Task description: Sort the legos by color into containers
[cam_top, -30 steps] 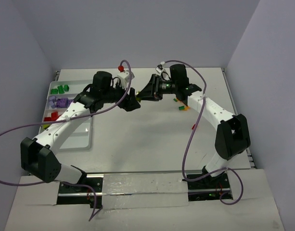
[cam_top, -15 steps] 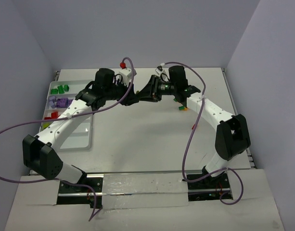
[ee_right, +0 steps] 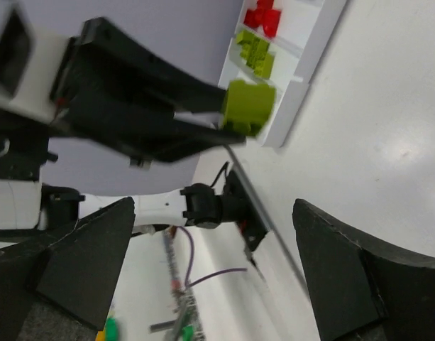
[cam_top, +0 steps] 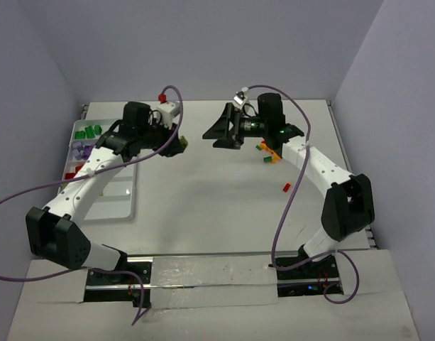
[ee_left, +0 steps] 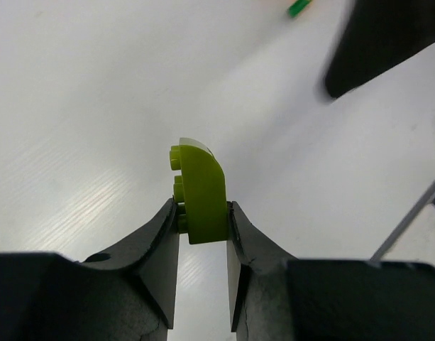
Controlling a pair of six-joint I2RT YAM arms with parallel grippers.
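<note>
Your left gripper (ee_left: pixel 202 204) is clenched on a lime green lego (ee_left: pixel 199 174), pinching its studded face and the face opposite low down, so the rounded end and a column of studs stand proud of the fingertips. From above, that gripper (cam_top: pixel 180 143) hovers over the tabletop (cam_top: pixel 203 206), off the right side of the white compartment tray (cam_top: pixel 125 206) and nearer its far end. Your right gripper (ee_right: pixel 213 270) is released, its fingers spread wide with nothing between them, further from the tray than the left one. Its camera looks back at the held piece (ee_right: pixel 247 106) with the tray (ee_right: pixel 309 50) behind it. In the tray, dark green legos (cam_top: pixel 88 131) fill the far compartment, purple ones (cam_top: pixel 84 150) come next and red ones (cam_top: pixel 75 172) after those. The lime green ones (ee_right: pixel 254 50) lie beside the red. Well to the right of the tray, a few loose legos (cam_top: pixel 268 155) and a single red one (cam_top: pixel 287 187) lie on the tabletop. Expect the brick to be very light, stiff and smooth, so it may slip or twist under uneven pressure. Flat opposite faces look like the best hold.
</note>
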